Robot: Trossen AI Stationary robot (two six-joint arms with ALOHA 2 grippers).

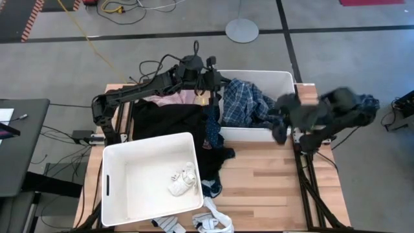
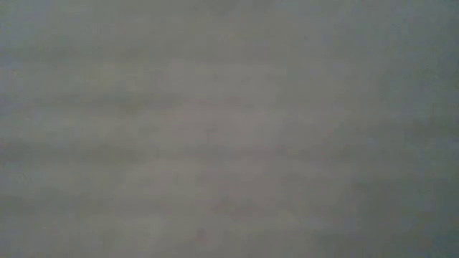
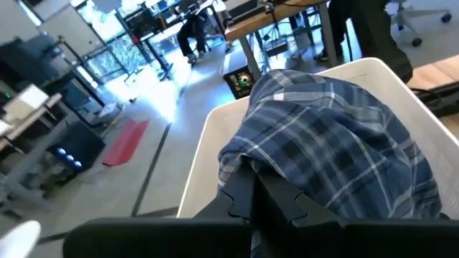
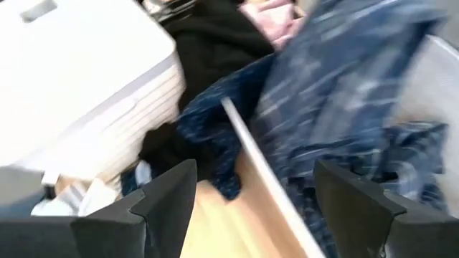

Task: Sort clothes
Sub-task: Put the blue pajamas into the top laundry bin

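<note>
The left gripper point(image 3: 267, 192) was clamped on the plaid shirt point(image 1: 242, 103), which lay bunched in the far bin point(image 1: 284, 81). The right gripper point(image 4: 254, 193) hung with fingers spread, holding nothing, at that bin's near right corner. A black garment point(image 1: 171, 120) and pink garment point(image 1: 171, 99) lay beside it; socks point(image 1: 183, 179) sat in the near bin point(image 1: 116, 194).

A light wooden desk point(image 1: 272, 188) fills the middle of the high view, bare at lower right. Two white bins are set on it: one point(image 1: 145, 178) at lower left, another point(image 1: 284, 81) at upper centre. Between them a black garment point(image 1: 171, 120) is spread (a pink garment point(image 1: 171, 98) shows above it), and socks point(image 1: 210, 223) lie at the bottom edge.
</note>
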